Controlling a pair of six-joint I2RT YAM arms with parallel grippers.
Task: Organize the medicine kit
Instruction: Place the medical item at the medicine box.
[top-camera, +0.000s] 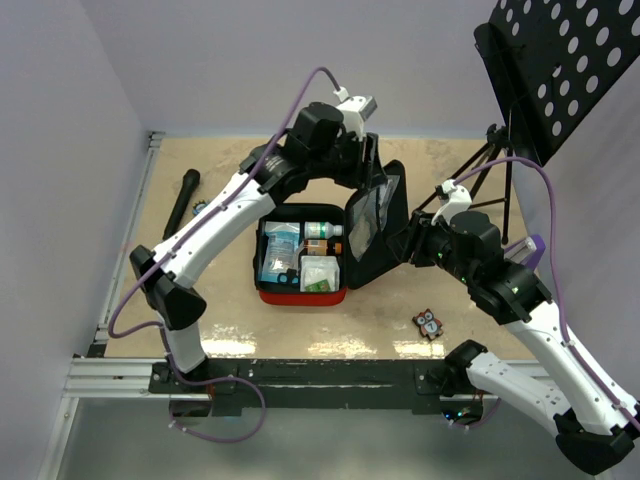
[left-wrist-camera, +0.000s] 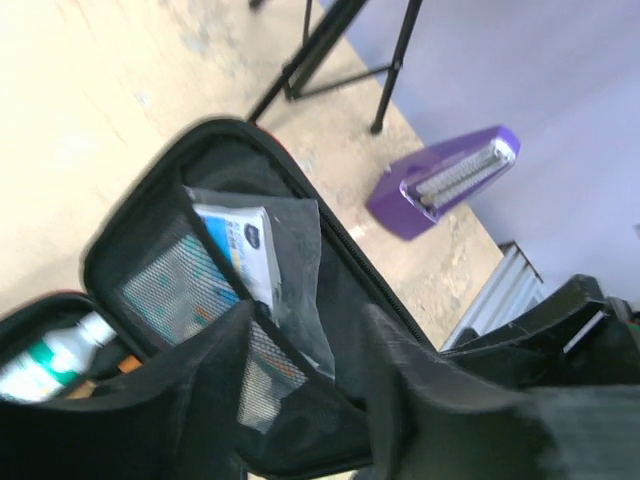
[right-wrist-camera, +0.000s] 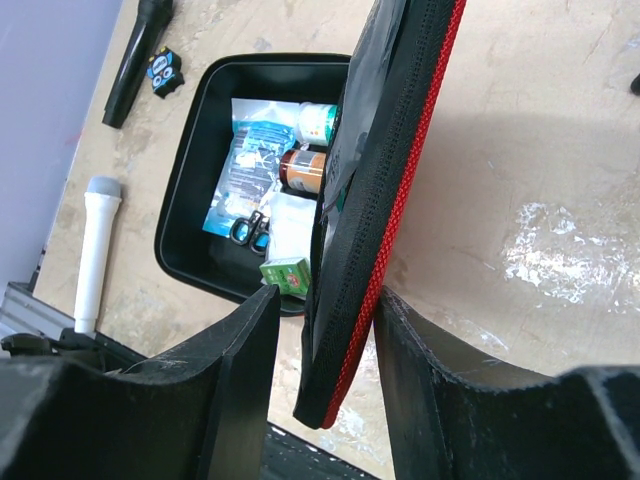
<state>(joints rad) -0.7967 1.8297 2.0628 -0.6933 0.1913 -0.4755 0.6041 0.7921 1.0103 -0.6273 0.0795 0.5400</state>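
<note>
From above, the kit (top-camera: 300, 297) lies open mid-table between the arms, its base flat and full, its lid (top-camera: 372, 225) standing on edge along the base's right side. The lid's long axis runs away from the arm bases. The left gripper (top-camera: 372, 183) comes down on the lid's far top edge, and the right gripper (top-camera: 406, 243) meets its outer face from the right. The right arm has the shorter reach. A stand (top-camera: 560, 70) sits at the far right. In the left wrist view the lid's lining faces the camera, with a packet (left-wrist-camera: 245, 250) tucked in its mesh pocket. The left fingers (left-wrist-camera: 225, 375) are part-open with the pocket and lid rim showing between them, and I cannot tell whether they touch anything. A bottle (left-wrist-camera: 60, 355) shows in the base at lower left, and a purple case (left-wrist-camera: 450, 180) lies on the table beyond. In the right wrist view the red-backed lid rim passes upright between the right fingers (right-wrist-camera: 245, 380), close against one and with a sliver of table showing before the other, so the jaws straddle the rim part-open rather than clamp it. The base, with a green box (right-wrist-camera: 285, 275) in it, lies on the lid's inner side, so my guess is that closing means tipping the lid that way, toward the left arm
</note>
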